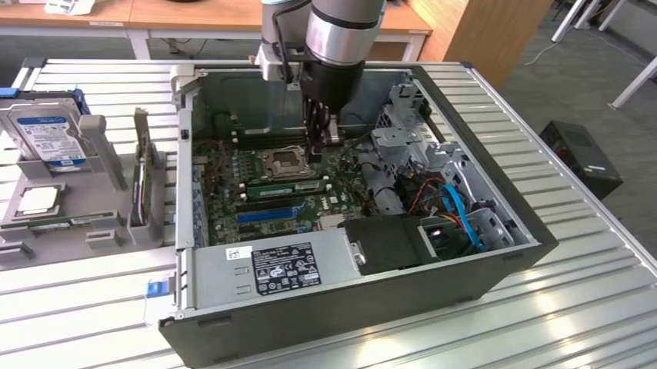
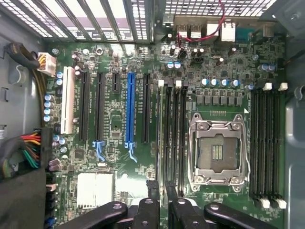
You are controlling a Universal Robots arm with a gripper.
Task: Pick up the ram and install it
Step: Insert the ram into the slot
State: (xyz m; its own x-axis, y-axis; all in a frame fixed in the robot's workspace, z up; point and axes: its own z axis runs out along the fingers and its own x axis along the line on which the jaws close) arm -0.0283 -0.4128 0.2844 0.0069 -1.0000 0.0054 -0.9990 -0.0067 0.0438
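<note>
The ram (image 1: 283, 187), a long green stick, lies along a memory slot on the motherboard (image 1: 241, 165), just in front of the CPU socket (image 1: 282, 160) in the exterior view. My gripper (image 1: 325, 141) hangs inside the open computer case (image 1: 493, 254), above the exterior view's right end of that stick and not touching it. From the wrist, the black fingers (image 2: 152, 205) of my gripper (image 2: 162, 202) stand a small gap apart over the end of the memory slots (image 2: 174, 138). Nothing sits between them.
The blue expansion slot (image 2: 130, 109) and CPU socket (image 2: 217, 152) flank the memory slots. A power supply (image 1: 277, 265), drive cage (image 1: 411, 138) and coloured cables (image 1: 451, 207) crowd the case. Outside on the exterior view's left, a grey rack (image 1: 103, 154) holds a hard drive (image 1: 46, 131) and upright boards (image 1: 144, 173).
</note>
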